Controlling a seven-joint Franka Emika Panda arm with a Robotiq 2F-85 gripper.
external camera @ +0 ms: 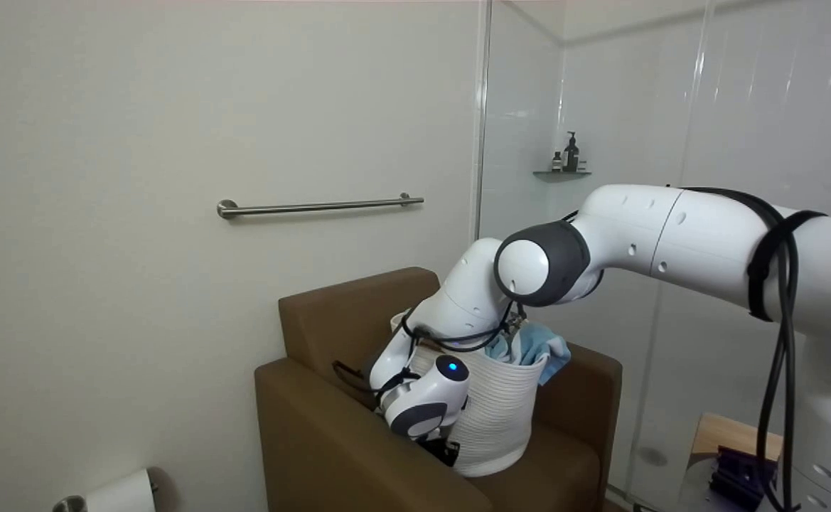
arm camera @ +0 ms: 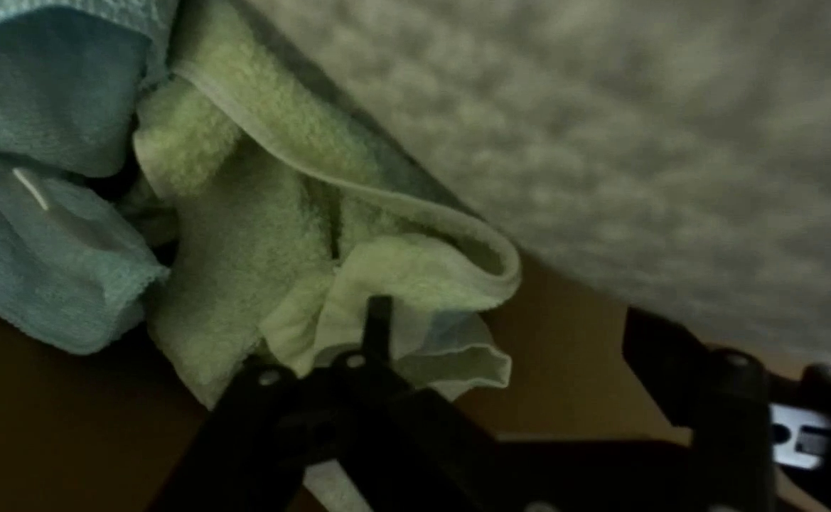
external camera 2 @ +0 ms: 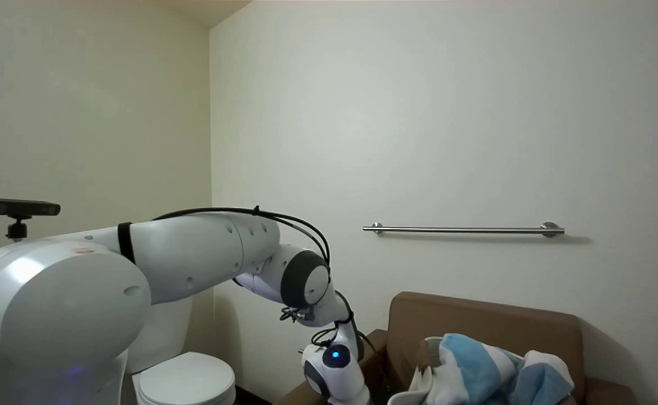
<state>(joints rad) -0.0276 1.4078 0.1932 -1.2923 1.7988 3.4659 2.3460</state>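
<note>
In the wrist view my gripper (arm camera: 511,327) stands open, its dark fingers wide apart. Brown chair surface shows between them. The left finger lies across a crumpled pale towel (arm camera: 244,213); whether it touches the cloth I cannot tell. A blue-grey cloth (arm camera: 45,256) bunches beside that towel. Close by the right finger rises the woven wall of a white basket (arm camera: 600,142). In an exterior view the gripper (external camera: 442,449) is low in the brown armchair (external camera: 358,441), between its armrest and the basket (external camera: 493,412). A blue-and-white towel (external camera: 539,345) hangs over the basket's rim.
A metal bar (external camera: 323,207) is fixed to the wall above the armchair. Shower glass stands behind, with bottles (external camera: 571,153) on a corner shelf. A toilet (external camera 2: 187,377) is beside the arm, and a paper roll (external camera: 124,492) hangs low on the wall.
</note>
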